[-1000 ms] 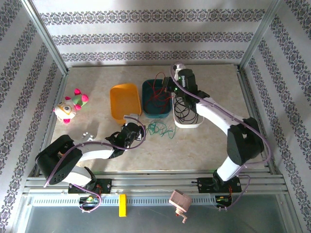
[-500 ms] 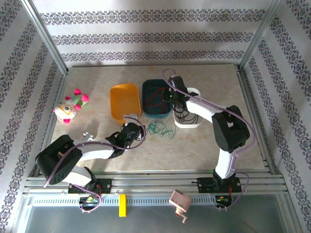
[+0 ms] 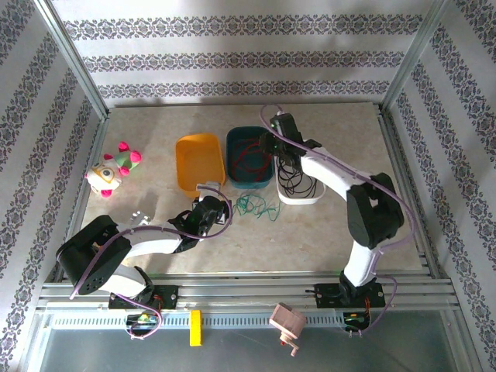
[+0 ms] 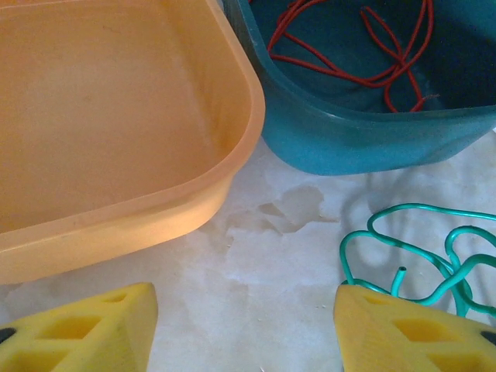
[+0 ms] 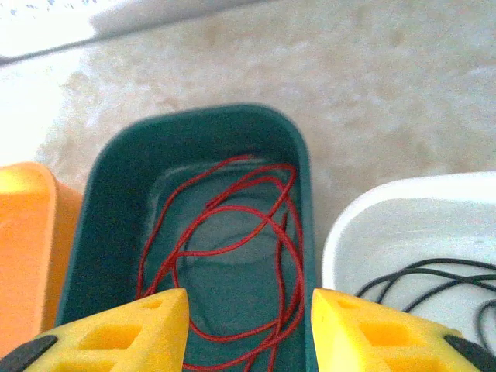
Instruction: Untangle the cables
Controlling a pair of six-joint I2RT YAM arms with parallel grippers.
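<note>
While above teal tray (image 5: 108, 201) w/ red cable (image 5: 256, 182), right claw (image 5: 248, 310) half-parted, empty.

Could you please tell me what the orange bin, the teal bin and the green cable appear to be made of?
Orange bin: probably plastic, smooth, slightly translucent; light glows through its rounded wall.
Teal bin: likely plastic too, opaque, with a soft sheen on its moulded rim.
Green cable: seemingly a plastic- or rubber-coated wire, glossy, holding loose loops.

red cable (image 5: 240, 209) | green cable (image 4: 422, 249) | black cable (image 5: 434, 267) | orange tray (image 4: 116, 225) | teal tray (image 5: 101, 225)
</note>
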